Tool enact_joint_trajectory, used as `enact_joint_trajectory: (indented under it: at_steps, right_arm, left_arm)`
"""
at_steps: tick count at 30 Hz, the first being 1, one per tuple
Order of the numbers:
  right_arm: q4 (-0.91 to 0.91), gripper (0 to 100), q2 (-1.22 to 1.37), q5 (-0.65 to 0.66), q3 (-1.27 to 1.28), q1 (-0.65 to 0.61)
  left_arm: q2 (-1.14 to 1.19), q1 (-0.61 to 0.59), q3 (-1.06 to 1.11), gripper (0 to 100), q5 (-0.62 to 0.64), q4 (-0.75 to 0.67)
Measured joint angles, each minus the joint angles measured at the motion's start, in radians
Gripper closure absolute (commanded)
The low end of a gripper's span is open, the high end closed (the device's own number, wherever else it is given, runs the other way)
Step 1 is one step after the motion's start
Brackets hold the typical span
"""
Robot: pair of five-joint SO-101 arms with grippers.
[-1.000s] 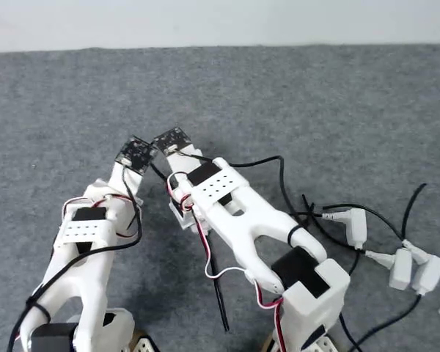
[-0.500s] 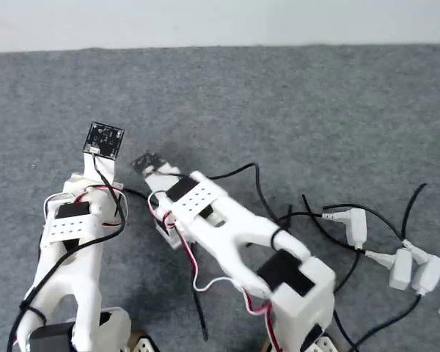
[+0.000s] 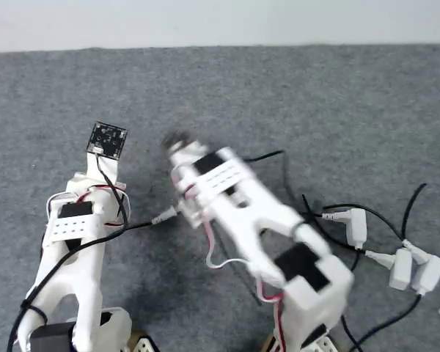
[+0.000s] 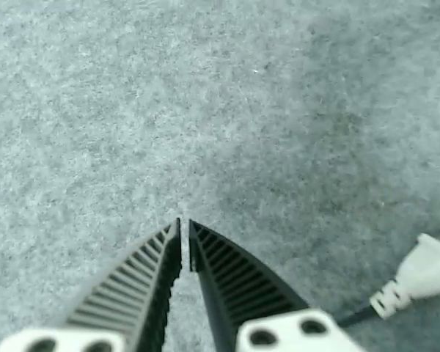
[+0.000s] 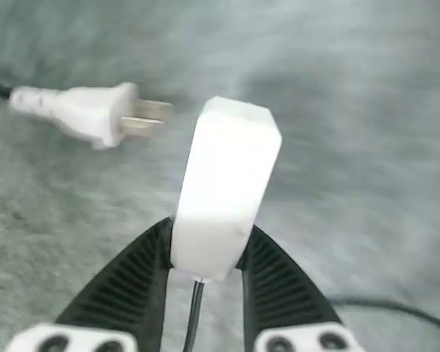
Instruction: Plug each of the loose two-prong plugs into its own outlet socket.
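Socket block (image 5: 227, 183) in pinch of right fingers (image 5: 132, 287), plug (image 5: 95, 114) just beside; left fingers (image 4: 143, 287) together.

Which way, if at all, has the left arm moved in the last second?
Yes: the left arm swung away from the loose plugs on the right, slightly toward the far wall.

The left arm (image 3: 70, 253) and right arm (image 3: 253, 213) are white plastic shells with black servo blocks (image 3: 301, 265) and looping red, white and black wires (image 3: 208, 246). The left carries a black circuit board (image 3: 107, 140). Left pincer (image 4: 183, 224) and right pincer (image 5: 205, 233) have black ribbed fingers (image 4: 150, 275)
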Motion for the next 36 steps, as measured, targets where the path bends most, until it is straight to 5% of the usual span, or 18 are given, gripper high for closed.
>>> enact_joint_trajectory:
  at_steps: [7, 15, 18, 36]
  right_arm:
    - [0.080, 99.0, -0.241, 0.000, 0.003, 0.311]
    - [-0.005, 99.0, -0.276, 0.008, 0.133, 0.364]
    - [-0.005, 99.0, -0.276, 0.008, 0.140, 0.399]
    - [-0.137, 99.0, -0.276, -0.015, 0.295, 0.212]
  left_arm:
    - [0.000, 0.000, 0.000, 98, 0.000, -0.002]
    - [0.000, 0.021, 0.006, 99, -0.008, -0.002]
    - [0.000, 0.074, 0.041, 98, -0.098, -0.002]
    - [0.000, 0.106, 0.048, 98, -0.133, -0.002]
